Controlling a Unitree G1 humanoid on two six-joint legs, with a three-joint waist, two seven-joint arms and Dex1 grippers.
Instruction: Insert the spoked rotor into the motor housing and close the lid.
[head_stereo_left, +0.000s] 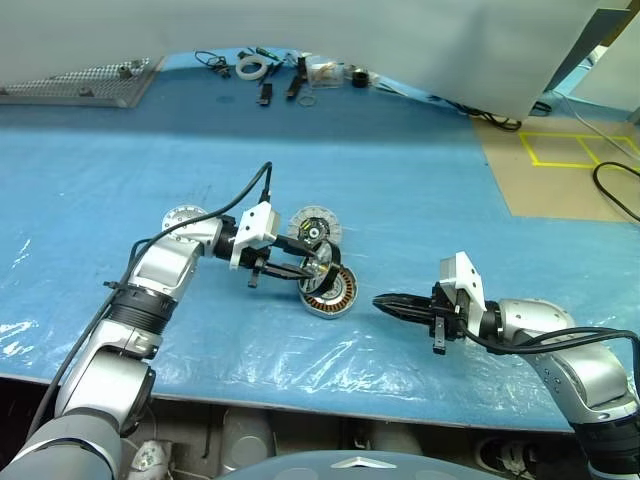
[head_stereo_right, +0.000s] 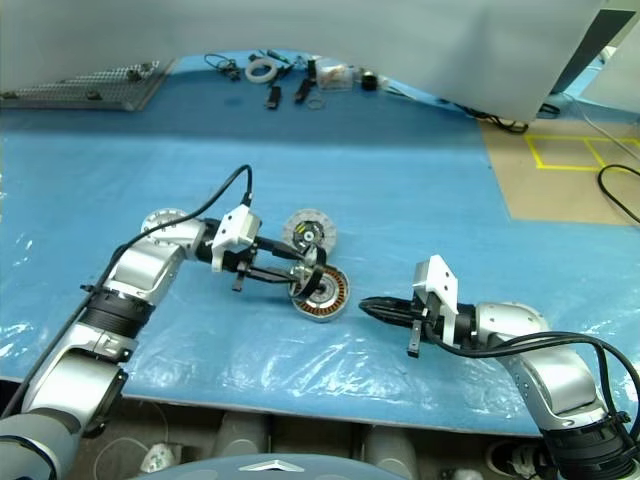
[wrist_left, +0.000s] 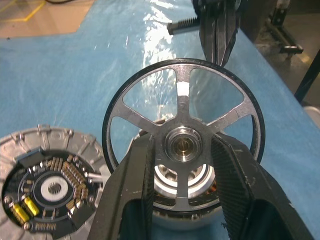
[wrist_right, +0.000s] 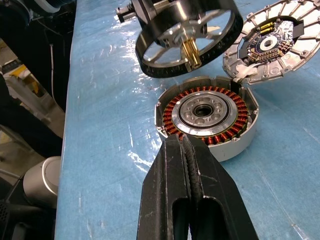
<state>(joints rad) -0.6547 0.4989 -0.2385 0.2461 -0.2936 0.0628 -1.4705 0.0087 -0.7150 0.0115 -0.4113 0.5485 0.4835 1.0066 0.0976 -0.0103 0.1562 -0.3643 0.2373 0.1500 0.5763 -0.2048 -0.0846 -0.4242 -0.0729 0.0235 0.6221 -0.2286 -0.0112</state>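
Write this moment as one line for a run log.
left gripper: holds spoked rotor above housing | right gripper: shut, empty | housing: open, copper coils inside | lid: off, beside housing

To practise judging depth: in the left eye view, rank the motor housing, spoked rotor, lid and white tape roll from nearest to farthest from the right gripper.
From the right gripper:
1. motor housing, on the mat just off its fingertips, towards the left arm.
2. spoked rotor, held just above the housing's far side.
3. lid, flat on the mat behind both.
4. white tape roll, at the table's far edge.

Blue-sheeted table (head_stereo_left: 420, 190); housing (head_stereo_left: 330, 295), lid (head_stereo_left: 313, 225).
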